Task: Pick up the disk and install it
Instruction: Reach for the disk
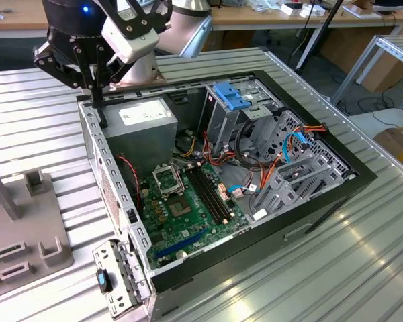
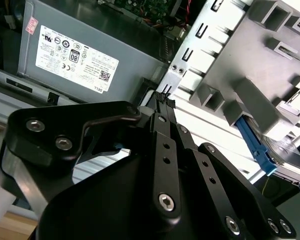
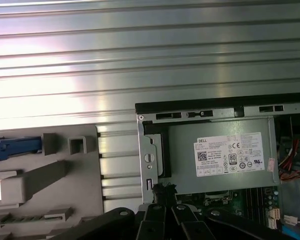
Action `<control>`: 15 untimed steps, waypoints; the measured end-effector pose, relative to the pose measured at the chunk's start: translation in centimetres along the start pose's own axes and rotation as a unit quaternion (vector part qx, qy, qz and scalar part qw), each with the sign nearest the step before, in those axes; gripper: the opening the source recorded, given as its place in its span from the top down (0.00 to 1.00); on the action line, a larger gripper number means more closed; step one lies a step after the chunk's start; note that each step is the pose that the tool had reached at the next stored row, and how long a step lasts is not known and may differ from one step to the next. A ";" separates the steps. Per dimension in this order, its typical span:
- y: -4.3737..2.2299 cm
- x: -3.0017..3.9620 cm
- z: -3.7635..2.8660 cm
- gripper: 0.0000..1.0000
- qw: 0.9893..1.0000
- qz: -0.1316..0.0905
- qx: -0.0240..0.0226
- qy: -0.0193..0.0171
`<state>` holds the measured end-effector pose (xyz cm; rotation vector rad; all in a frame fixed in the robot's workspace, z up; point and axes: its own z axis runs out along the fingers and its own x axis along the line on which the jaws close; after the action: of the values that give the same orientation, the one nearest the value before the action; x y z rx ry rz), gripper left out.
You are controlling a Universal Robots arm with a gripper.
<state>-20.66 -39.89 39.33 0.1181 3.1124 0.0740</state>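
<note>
Firstly, in the exterior view the gripper hangs at a corner of the open computer case, fingers pressed together, holding nothing. In the second wrist view the disk lies in a grey holder beside the case, apart from the gripper. It is probably stiff, rather heavy and shock-sensitive; its blue side rails seem the best place to grip. In the first wrist view the holder rests on the desk.

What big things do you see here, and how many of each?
Computer case: 1
Power supply: 1
Grey holder tray: 1
Disk: 1
Gripper: 1
Total: 5
</note>
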 end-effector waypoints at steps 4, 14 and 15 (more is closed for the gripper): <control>-0.06 0.83 -0.02 0.89 1.000 0.000 0.000 0.000; -0.15 2.01 -0.06 0.89 1.000 0.000 0.000 0.000; -0.15 2.01 -0.06 0.89 1.000 0.000 0.000 0.000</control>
<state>-22.67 -39.89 39.33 0.1180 3.1123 0.0746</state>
